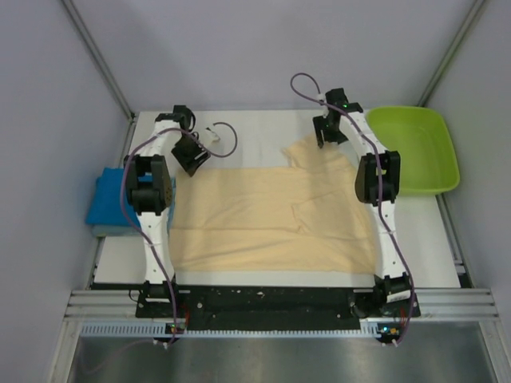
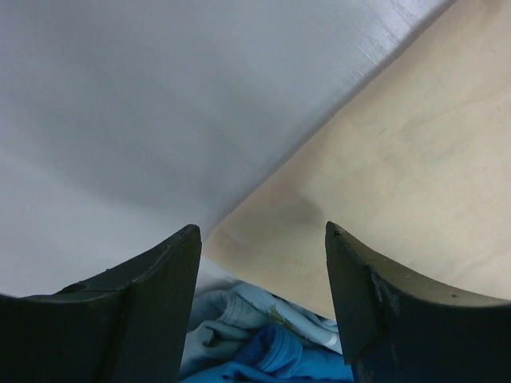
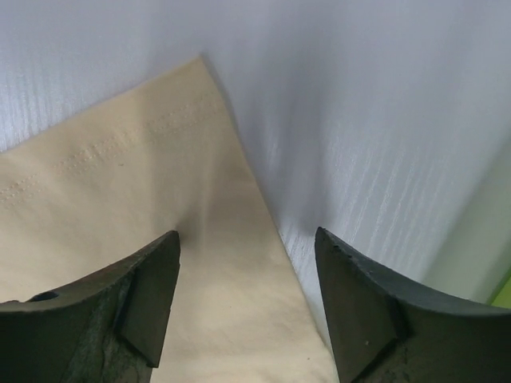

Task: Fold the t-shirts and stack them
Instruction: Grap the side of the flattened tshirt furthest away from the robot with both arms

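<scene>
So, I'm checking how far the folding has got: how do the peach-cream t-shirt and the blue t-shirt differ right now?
The peach-cream t-shirt lies partly folded; the blue t-shirt is folded into a compact square. The peach-cream one covers far more area and sits centrally, the blue one off to the left. Both are soft cloth.

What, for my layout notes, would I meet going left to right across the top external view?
Folded blue t-shirt → partly folded peach-cream t-shirt → lime-green tray.
</scene>
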